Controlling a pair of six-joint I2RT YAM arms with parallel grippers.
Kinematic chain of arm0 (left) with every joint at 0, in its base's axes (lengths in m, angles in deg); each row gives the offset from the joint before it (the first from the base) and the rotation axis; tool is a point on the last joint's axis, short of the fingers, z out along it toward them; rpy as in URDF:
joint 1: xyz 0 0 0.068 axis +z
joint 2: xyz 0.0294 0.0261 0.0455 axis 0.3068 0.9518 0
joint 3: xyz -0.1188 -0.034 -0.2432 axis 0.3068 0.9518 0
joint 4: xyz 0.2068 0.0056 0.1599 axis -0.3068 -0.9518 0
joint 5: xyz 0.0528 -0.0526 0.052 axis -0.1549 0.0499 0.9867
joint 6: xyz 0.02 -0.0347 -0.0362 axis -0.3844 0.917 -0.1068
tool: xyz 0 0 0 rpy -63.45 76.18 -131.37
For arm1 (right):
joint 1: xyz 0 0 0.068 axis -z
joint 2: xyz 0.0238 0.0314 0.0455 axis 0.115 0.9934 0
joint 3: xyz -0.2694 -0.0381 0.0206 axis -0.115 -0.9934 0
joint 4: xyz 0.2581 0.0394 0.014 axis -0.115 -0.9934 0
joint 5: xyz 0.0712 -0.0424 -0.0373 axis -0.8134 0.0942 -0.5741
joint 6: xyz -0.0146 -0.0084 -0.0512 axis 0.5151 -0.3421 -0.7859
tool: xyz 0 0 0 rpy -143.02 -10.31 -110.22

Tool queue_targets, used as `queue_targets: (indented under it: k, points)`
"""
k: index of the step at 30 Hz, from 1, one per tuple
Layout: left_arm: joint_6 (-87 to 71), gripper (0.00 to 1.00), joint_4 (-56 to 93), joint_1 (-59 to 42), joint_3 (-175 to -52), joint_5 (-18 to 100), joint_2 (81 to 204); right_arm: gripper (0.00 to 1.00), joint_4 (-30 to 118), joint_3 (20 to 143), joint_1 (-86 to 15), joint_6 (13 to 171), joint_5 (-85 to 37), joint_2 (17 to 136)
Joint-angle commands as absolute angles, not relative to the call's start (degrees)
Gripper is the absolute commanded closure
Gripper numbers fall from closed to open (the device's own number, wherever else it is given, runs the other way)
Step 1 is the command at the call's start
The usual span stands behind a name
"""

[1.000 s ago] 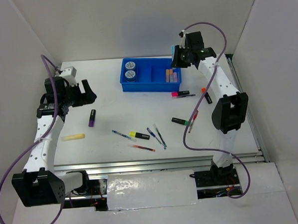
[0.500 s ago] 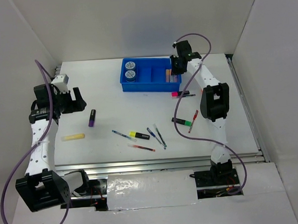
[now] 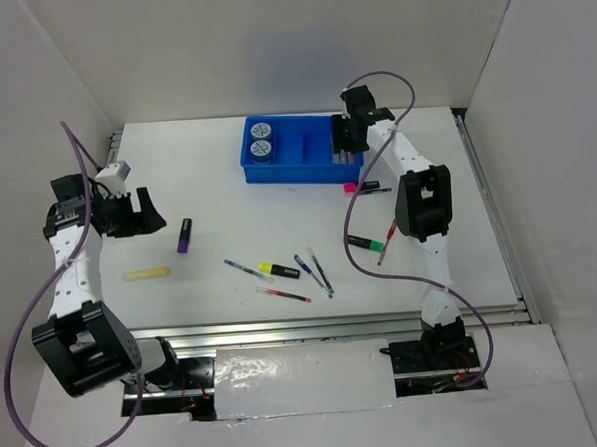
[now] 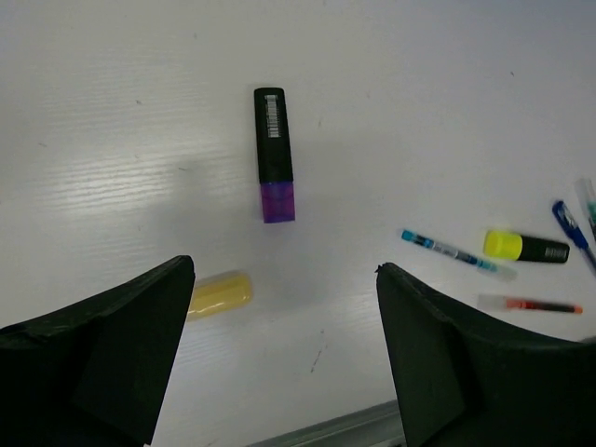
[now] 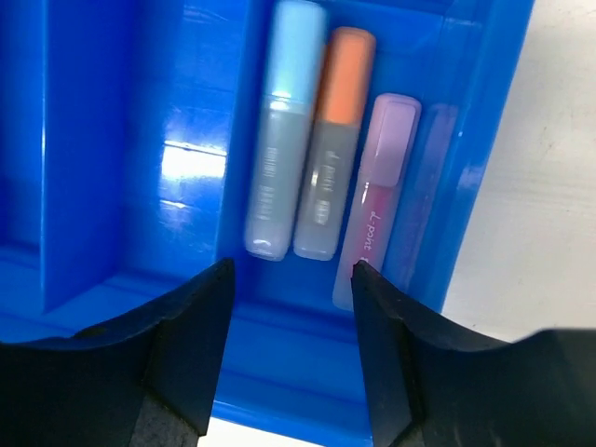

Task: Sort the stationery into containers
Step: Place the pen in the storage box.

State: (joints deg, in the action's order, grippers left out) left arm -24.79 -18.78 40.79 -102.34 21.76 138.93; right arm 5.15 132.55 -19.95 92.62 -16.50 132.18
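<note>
The blue tray (image 3: 300,153) stands at the back of the table with two round discs (image 3: 261,139) in its left compartment. My right gripper (image 5: 293,279) hangs open just over the right compartment (image 5: 456,140), nothing between its fingers. Below it lie a pale blue highlighter (image 5: 279,130), an orange one (image 5: 333,140) and a pink one (image 5: 377,200), side by side. My left gripper (image 4: 284,270) is open above the table at the left. A purple highlighter (image 4: 274,154) lies beyond its tips and a yellow one (image 4: 219,293) by the left finger.
Loose on the table: a blue pen (image 3: 246,269), a yellow-black highlighter (image 3: 279,271), a red pen (image 3: 284,295), two blue pens (image 3: 314,271), a green-black highlighter (image 3: 365,243), another red pen (image 3: 387,241) and a pink highlighter (image 3: 362,187). White walls close in both sides.
My right arm swung left and down over the tray's right compartment and its jaws opened; the pale blue highlighter it carried now lies there. My left arm drew back to the left.
</note>
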Motion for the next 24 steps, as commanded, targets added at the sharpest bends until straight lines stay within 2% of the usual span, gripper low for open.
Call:
queue_targets:
  k: [1,3,4,6,7,8,11,18,24]
  points:
    - [-36.0,0.09,-23.9,44.8,-108.0,9.8,143.3,0.39,6.4,135.9,-20.8,93.9,-15.1,132.3]
    - [-42.4,0.1,-29.5,46.6,-112.1,8.0,145.1,0.39,6.1,135.7,-20.7,94.4,-16.0,130.3]
    - [-52.2,0.11,-31.9,47.1,-113.5,6.4,147.3,0.39,5.7,135.6,-20.7,94.4,-17.9,129.5]
    - [-65.4,0.18,-45.3,47.5,-119.3,6.1,151.0,0.38,5.5,135.1,-20.7,94.1,-20.3,126.3]
    - [-79.1,0.21,-50.1,47.9,-120.9,6.3,154.7,0.38,5.3,134.9,-20.6,93.8,-22.0,125.0]
    - [-85.3,0.23,-57.5,48.8,-123.4,6.8,156.6,0.38,5.4,134.2,-20.8,93.2,-22.9,122.8]
    - [-96.0,0.23,-60.9,50.6,-125.2,10.3,160.8,0.37,4.9,133.0,-20.9,92.1,-26.1,118.9]
    - [-108.0,0.23,-48.8,50.7,-113.6,17.8,158.0,0.37,1.7,130.3,-20.4,91.4,-31.9,113.4]
    - [-107.2,0.26,-33.9,47.8,-98.5,19.5,151.9,0.38,0.3,124.8,-18.5,91.3,-34.1,108.7]
